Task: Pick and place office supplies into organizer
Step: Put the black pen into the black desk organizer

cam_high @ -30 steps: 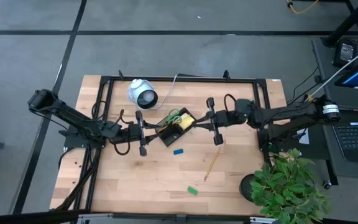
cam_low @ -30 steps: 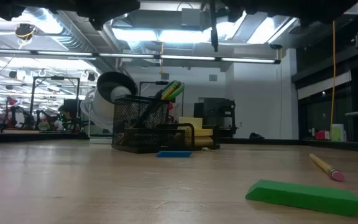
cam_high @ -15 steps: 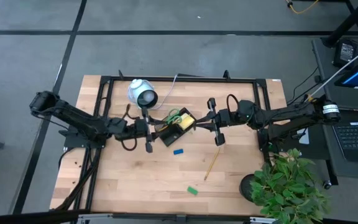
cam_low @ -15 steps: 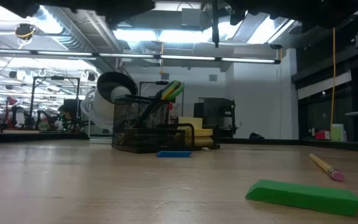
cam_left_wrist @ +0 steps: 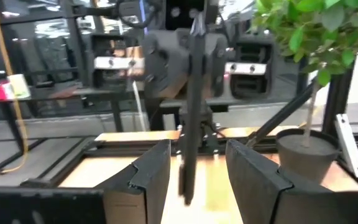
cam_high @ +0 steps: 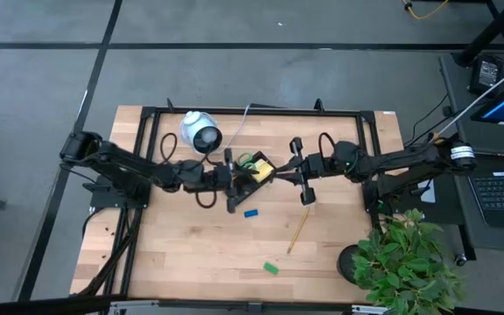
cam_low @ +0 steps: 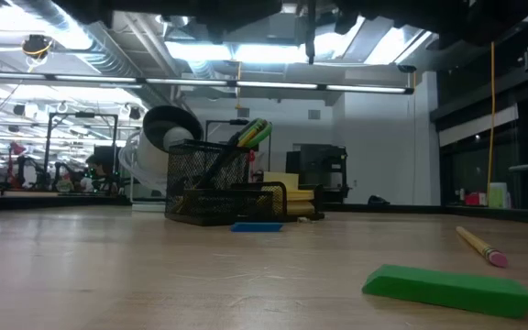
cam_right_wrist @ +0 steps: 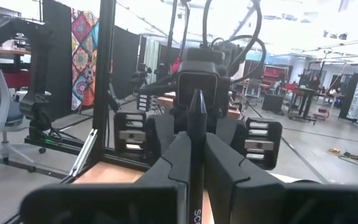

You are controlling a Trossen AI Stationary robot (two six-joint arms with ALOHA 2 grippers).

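My right gripper point(cam_high: 281, 173) hovers above the table's middle, shut on a black pen point(cam_left_wrist: 191, 112) that stands upright. My left gripper point(cam_high: 245, 178) faces it from the left, above the black mesh organizer point(cam_low: 214, 192), and is open. Its fingers point(cam_left_wrist: 149, 177) point at the pen but stop short of it. Green-handled scissors point(cam_low: 253, 131) stick up out of the organizer, and a yellow sticky-note pad point(cam_low: 287, 194) lies in it. A blue block point(cam_high: 251, 213), a pencil point(cam_high: 298, 231) and a green block point(cam_high: 271, 269) lie on the table. My right gripper pinches the pen's shaft point(cam_right_wrist: 196, 115) between its two fingers. The fingers come level from the table's right and lie across the pen. The pen stands upright, lifted clear of the table; one end rises above the fingers and a longer part point(cam_low: 309, 41) hangs below them.
A white round device point(cam_high: 200, 131) with a cable sits at the far left of the organizer. A potted plant point(cam_high: 401, 262) stands at the table's near right corner. A black frame point(cam_high: 252, 111) runs along the far edge. The near half of the wooden top holds only the loose items.
My left gripper has travelled toward the table's right edge, from left of the organizer to above it, close to my right gripper and the pen. The right gripper has kept its place with the pen upright.
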